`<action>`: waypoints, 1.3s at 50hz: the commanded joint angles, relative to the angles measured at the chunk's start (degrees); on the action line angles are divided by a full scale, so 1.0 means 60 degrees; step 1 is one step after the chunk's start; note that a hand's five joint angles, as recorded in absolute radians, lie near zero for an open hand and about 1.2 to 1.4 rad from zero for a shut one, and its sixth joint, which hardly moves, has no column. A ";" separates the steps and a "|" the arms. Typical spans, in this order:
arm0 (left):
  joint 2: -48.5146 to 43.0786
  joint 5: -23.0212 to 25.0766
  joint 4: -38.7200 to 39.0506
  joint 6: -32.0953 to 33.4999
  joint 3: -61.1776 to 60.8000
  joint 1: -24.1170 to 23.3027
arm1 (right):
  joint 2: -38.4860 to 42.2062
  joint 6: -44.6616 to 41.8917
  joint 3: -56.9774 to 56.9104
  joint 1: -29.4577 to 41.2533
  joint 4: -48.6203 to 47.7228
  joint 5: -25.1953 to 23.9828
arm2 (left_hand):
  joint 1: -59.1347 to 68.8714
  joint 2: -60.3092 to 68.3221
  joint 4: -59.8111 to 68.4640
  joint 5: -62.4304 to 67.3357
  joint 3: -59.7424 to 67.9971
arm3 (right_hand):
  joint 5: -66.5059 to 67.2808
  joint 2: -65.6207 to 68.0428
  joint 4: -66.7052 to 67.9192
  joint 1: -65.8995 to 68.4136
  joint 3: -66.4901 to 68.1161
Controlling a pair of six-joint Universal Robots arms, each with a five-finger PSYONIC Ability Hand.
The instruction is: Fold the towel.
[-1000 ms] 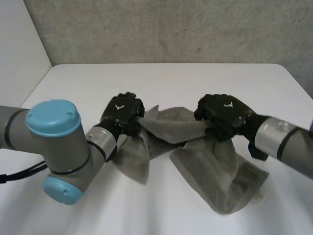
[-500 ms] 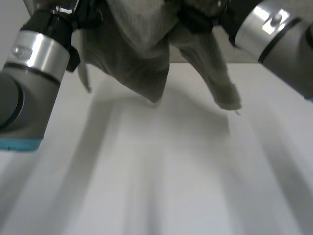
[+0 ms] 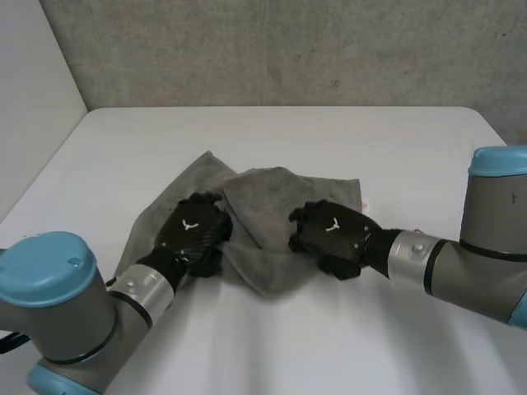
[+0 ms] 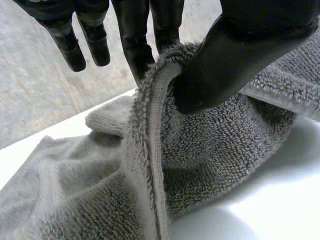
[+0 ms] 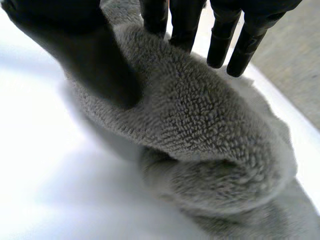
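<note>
Towel (image 3: pixel 263 193) bunched between left hand (image 3: pixel 193 234), right hand (image 3: pixel 333 234); both pinch it.

Soft, even light across the head view, seemingly from above, with no hard-edged shadows anywhere. The white table (image 3: pixel 329 140) reads bright without glaring, and the concrete wall (image 3: pixel 288 49) at twelve o'clock sits duller. The grey towel (image 3: pixel 272 206) throws only a thin, faint shadow along its edge at six o'clock. A small highlight glints on the right arm's silver wrist ring (image 3: pixel 409 253), three o'clock side. In the left wrist view, the table beside the left hand (image 4: pixel 235 55) burns out to plain white, with a soft grey shadow under the towel's fold. The right wrist view is much the same: table washed white, right hand (image 5: pixel 85 55) almost pure black, grey shadow tucked beneath the towel.
</note>
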 commanded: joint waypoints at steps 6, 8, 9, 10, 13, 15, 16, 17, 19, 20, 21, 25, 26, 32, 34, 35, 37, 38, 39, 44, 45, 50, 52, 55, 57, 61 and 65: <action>0.0142 -0.0361 -0.0095 0.0195 0.0321 0.0001 | -0.0624 0.0616 0.0457 -0.0083 0.0237 0.0381 | 0.0863 0.0569 -0.0536 0.0704 -0.0399 | -0.9005 -0.8797 -0.0740 -0.8860 -0.0488; 0.0244 -0.0448 -0.0095 0.0151 0.0321 0.0118 | -0.0727 0.0762 0.0486 -0.0098 0.0149 0.0469 | 0.0863 0.0569 -0.0536 0.0704 -0.0399 | -0.8922 -0.8714 -0.0740 -0.8776 -0.0488; 0.0245 -0.0449 -0.0095 0.0150 0.0321 0.0119 | -0.0873 0.0938 0.0501 -0.0112 0.0061 0.0571 | 0.0863 0.0569 -0.0536 0.0704 -0.0399 | -0.8810 -0.8602 -0.0740 -0.8665 -0.0488; 0.0318 -0.0507 -0.0095 0.0150 0.0306 0.0307 | -0.0875 0.0939 0.0501 -0.0113 0.0060 0.0572 | 0.0863 0.0569 -0.0536 0.0704 -0.0399 | -0.8809 -0.8601 -0.0740 -0.8663 -0.0488; 0.0348 -0.0566 -0.0095 0.0121 0.0277 0.0587 | -0.1166 0.1406 0.0545 -0.0127 -0.0158 0.0878 | 0.0863 0.0569 -0.0536 0.0704 -0.0399 | -0.8558 -0.8350 -0.0740 -0.8412 -0.0488; 0.0348 -0.0581 -0.0110 0.0121 0.0277 0.0661 | -0.1285 0.1657 0.0589 -0.0142 -0.0321 0.1056 | 0.0863 0.0569 -0.0536 0.0704 -0.0399 | -0.8528 -0.8321 -0.0740 -0.8383 -0.0488; 0.0363 -0.0581 -0.0110 0.0107 0.0277 0.0748 | -0.1357 0.1831 0.0647 -0.0214 -0.0538 0.1244 | 0.0863 0.0569 -0.0536 0.0704 -0.0399 | -0.8501 -0.8293 -0.0740 -0.8355 -0.0488; 0.0363 -0.0581 -0.0110 0.0106 0.0277 0.0749 | -0.1387 0.1963 0.0720 -0.0288 -0.0787 0.1435 | 0.0863 0.0569 -0.0536 0.0704 -0.0399 | -0.8500 -0.8293 -0.0740 -0.8355 -0.0488; 0.0377 -0.0567 -0.0124 0.0106 0.0218 0.0909 | -0.1431 0.2037 0.0822 -0.0346 -0.1036 0.1654 | 0.0863 0.0569 -0.0536 0.0704 -0.0399 | -0.8445 -0.8237 -0.0740 -0.8300 -0.0488; 0.0377 -0.0566 -0.0124 0.0106 0.0218 0.0910 | -0.1431 0.2053 0.0867 -0.0361 -0.1256 0.1874 | 0.0863 0.0569 -0.0536 0.0704 -0.0399 | -0.8278 -0.8070 -0.0740 -0.8132 -0.0488; 0.0377 -0.0581 -0.0124 0.0106 0.0218 0.0939 | -0.1431 0.2053 0.0867 -0.0362 -0.1258 0.1876 | 0.0863 0.0569 -0.0536 0.0704 -0.0399 | -0.8276 -0.8068 -0.0740 -0.8131 -0.0488; 0.0392 -0.0581 -0.0139 0.0106 0.0203 0.0939 | -0.1329 0.2067 0.0780 -0.0376 -0.1609 0.2329 | 0.0863 0.0569 -0.0536 0.0704 -0.0399 | -0.5958 -0.5750 -0.0740 -0.5813 -0.0488; 0.0392 -0.0581 -0.0139 0.0106 0.0203 0.0939 | -0.1329 0.2067 0.0780 -0.0376 -0.1610 0.2330 | 0.0863 0.0569 -0.0536 0.0704 -0.0399 | -0.5949 -0.5741 -0.0740 -0.5804 -0.0488; 0.0392 -0.0581 -0.0197 0.0106 0.0174 0.0939 | -0.0567 0.2170 0.0194 -0.0244 -0.1522 0.2462 | 0.0863 0.0569 -0.0536 0.0704 -0.0399 | -0.4884 -0.4676 -0.0740 -0.4739 -0.0488; 0.0421 -0.0566 -0.0314 0.0106 0.0160 0.0939 | -0.0347 0.2346 0.0062 -0.0215 -0.1493 0.2476 | 0.0863 0.0569 -0.0536 0.0704 -0.0399 | -0.4940 -0.4732 -0.0740 -0.4795 -0.0488; 0.0421 -0.0566 -0.0315 0.0106 0.0159 0.0939 | -0.0217 0.2621 -0.0040 -0.0201 -0.1449 0.2476 | 0.0863 0.0569 -0.0536 0.0704 -0.0399 | -0.4968 -0.4760 -0.0740 -0.4822 -0.0488; 0.0436 -0.0566 -0.0402 0.0106 0.0159 0.0939 | -0.0142 0.2902 -0.0129 -0.0200 -0.1361 0.2476 | 0.0863 0.0569 -0.0536 0.0704 -0.0399 | -0.4996 -0.4788 -0.0740 -0.4851 -0.0488; 0.0436 -0.0566 -0.0403 0.0106 0.0159 0.0939 | -0.0113 0.3134 -0.0230 -0.0200 -0.1288 0.2447 | 0.0863 0.0569 -0.0536 0.0704 -0.0399 | -0.5079 -0.4871 -0.0740 -0.4934 -0.0488; 0.0465 -0.0566 -0.0417 0.0106 0.0145 0.0939 | -0.0113 0.3354 -0.0318 -0.0215 -0.1244 0.2433 | 0.0863 0.0569 -0.0536 0.0704 -0.0399 | -0.5219 -0.5011 -0.0740 -0.5074 -0.0488; 0.0494 -0.0552 -0.0446 0.0106 0.0130 0.0953 | -0.0113 0.3853 -0.0378 -0.0201 -0.1244 0.2374 | 0.0863 0.0569 -0.0536 0.0704 -0.0399 | -0.5138 -0.4931 -0.0740 -0.4993 -0.0488; 0.0509 -0.0552 -0.0446 0.0106 0.0130 0.0954 | -0.0113 0.3854 -0.0378 -0.0200 -0.1244 0.2374 | 0.0863 0.0569 -0.0536 0.0704 -0.0399 | -0.5136 -0.4928 -0.0740 -0.4991 -0.0488; 0.0597 -0.0552 -0.0461 0.0106 0.0116 0.0954 | -0.0113 0.3840 -0.0553 -0.0230 -0.1258 0.2301 | 0.0863 0.0569 -0.0536 0.0704 -0.0399 | 0.0471 0.0679 -0.0740 0.0616 -0.0488; 0.0612 -0.0552 -0.0461 0.0106 0.0115 0.0954 | 0.0105 0.3781 -0.1165 -0.0215 -0.1244 0.2257 | 0.0863 0.0569 -0.0536 0.0704 -0.0399 | 0.2535 0.2743 -0.0740 0.2681 -0.0488; 0.0612 -0.0552 -0.0461 0.0106 0.0101 0.0939 | 0.0632 0.3679 -0.2392 -0.0215 -0.1098 0.2242 | 0.0863 0.0569 -0.0536 0.0704 -0.0399 | 0.2536 0.2743 -0.0740 0.2681 -0.0488; 0.0612 -0.0537 -0.0461 0.0106 0.0086 0.0939 | 0.0924 0.3548 -0.3139 -0.0215 -0.0880 0.2155 | 0.0863 0.0569 -0.0536 0.0704 -0.0399 | 0.2536 0.2743 -0.0740 0.2681 -0.0488; 0.0612 -0.0537 -0.0461 0.0106 0.0072 0.0939 | 0.1747 0.3107 -0.4816 -0.0054 -0.0453 0.1934 | 0.0863 0.0569 -0.0536 0.0704 -0.0399 | 0.2536 0.2743 -0.0740 0.2681 -0.0488; 0.0626 -0.0537 -0.0461 0.0106 0.0072 0.0954 | 0.3383 0.2231 -0.7168 0.0588 0.0146 0.1949 | 0.0863 0.0569 -0.0536 0.0704 -0.0399 | 0.2536 0.2743 -0.0740 0.2681 -0.0488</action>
